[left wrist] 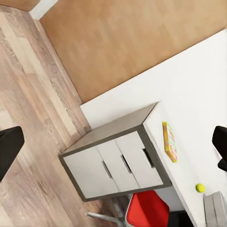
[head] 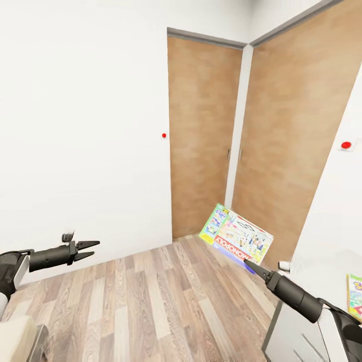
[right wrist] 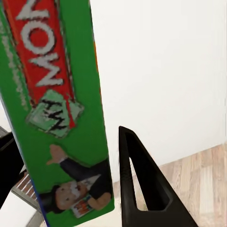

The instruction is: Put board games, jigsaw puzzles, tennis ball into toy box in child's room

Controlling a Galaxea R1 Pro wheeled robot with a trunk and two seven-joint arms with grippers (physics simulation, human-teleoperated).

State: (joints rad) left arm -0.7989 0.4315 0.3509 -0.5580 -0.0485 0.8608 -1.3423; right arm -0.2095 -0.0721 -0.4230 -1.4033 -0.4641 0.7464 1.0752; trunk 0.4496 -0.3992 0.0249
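Your right claw (head: pixel 253 265) pinches a Monopoly board game (head: pixel 236 236), held tilted in the air before the wooden doors (head: pixel 203 136); the box hides one finger, and its far print is hard to read. Your left claw (head: pixel 90 249) hangs spread and empty over the wood-plank floor (head: pixel 151 301). In the left wrist view, a flat colourful box (left wrist: pixel 170 141) and the tennis ball (left wrist: pixel 200 187) lie on the pale table (left wrist: pixel 198 123), and the toy box (left wrist: pixel 215 208) is cut off at the edge.

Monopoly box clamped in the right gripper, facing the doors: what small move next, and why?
Probably turn the base right toward the table. The right gripper holds the Monopoly box in mid-air before the wooden doors, while the left wrist view shows the table with the tennis ball.
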